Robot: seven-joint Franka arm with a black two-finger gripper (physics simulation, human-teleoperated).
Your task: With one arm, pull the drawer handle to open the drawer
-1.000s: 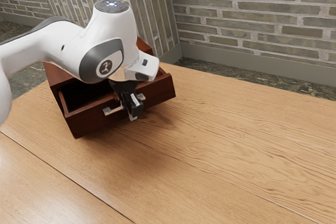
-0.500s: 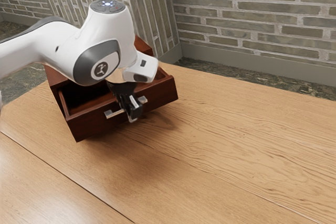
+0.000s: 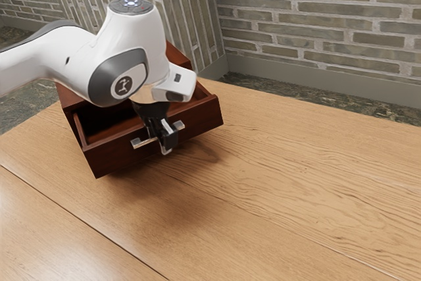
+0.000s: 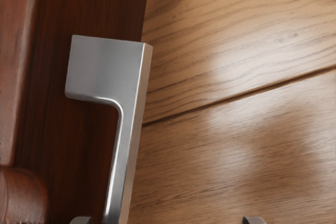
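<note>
1. Right now your drawer (image 3: 122, 157) stands pulled part-way out of its dark wooden cabinet (image 3: 64, 95), near the counter's (image 3: 283, 189) far edge toward the exterior view's left.
2. Your gripper (image 3: 166, 144) hangs over the drawer's front, with its fingers down on either side of the metal handle (image 3: 141, 141). In the wrist view the handle (image 4: 113, 72) lies close to one fingertip (image 4: 82, 220) with a wide gap to the other. Count the gripper as released: it hooks the bar and does not pinch it.
3. Expect the handle to be stiff and slick. It is a thin, smooth metal bar standing off the front on bent legs; it won't flex, but it may slide along a finger.
4. Take hold near the bar's middle, between its legs, so the pull runs straight and the drawer doesn't skew.
5. The cabinet looks light and sits loose, askew to the counter's edges. A hard tug may drag the whole cabinet instead of sliding the drawer.
</note>
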